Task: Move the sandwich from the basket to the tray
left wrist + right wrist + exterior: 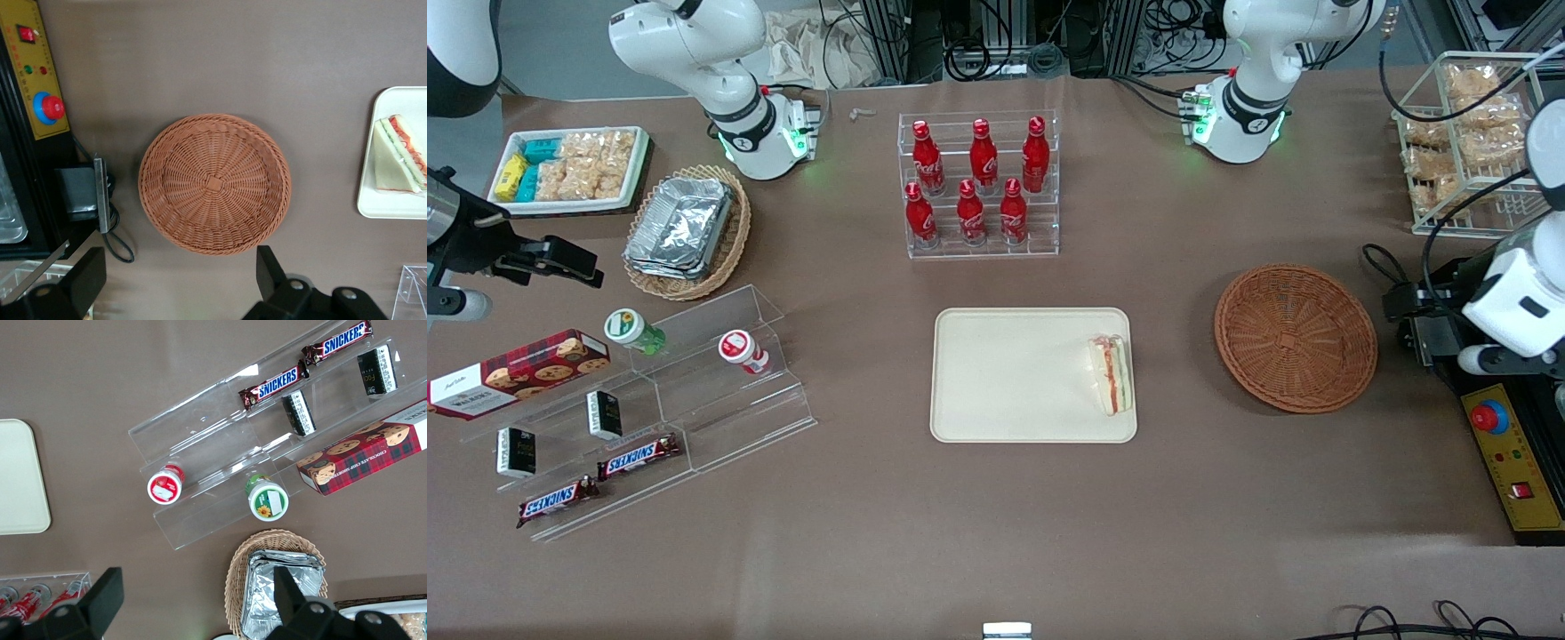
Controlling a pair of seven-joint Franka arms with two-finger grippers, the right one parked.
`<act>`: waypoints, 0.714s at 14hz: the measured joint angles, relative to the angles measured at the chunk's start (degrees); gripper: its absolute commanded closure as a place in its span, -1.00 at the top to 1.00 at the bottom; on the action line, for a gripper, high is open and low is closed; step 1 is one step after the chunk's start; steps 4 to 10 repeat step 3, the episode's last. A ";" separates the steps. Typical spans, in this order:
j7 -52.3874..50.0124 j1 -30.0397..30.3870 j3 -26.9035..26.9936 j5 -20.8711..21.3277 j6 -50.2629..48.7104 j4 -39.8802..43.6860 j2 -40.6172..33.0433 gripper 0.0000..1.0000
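The sandwich (1112,374) lies on the beige tray (1014,374), at the tray's end nearest the basket, its red and green filling stripes showing. The reddish-brown wicker basket (1296,338) sits beside the tray toward the working arm's end of the table, with nothing in it. My left gripper (1405,307) is beside the basket at that end, raised off the table, open and holding nothing. In the left wrist view the gripper (177,280) has its fingers spread wide, with the basket (215,184), the sandwich (398,155) and the tray's end (393,203) in sight.
A yellow control box with a red button (1507,458) lies beside the basket at the table's edge. A wire rack of snack bags (1467,142) and a rack of red bottles (978,182) stand farther from the camera. A clear step shelf with snacks (649,400) lies toward the parked arm's end.
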 measured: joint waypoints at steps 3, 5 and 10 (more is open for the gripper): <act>-0.16 -0.26 0.18 -0.01 0.90 0.33 0.04 0.99; -0.16 -0.26 0.18 -0.01 0.90 0.33 0.04 0.99; -0.16 -0.26 0.18 -0.01 0.90 0.33 0.04 0.99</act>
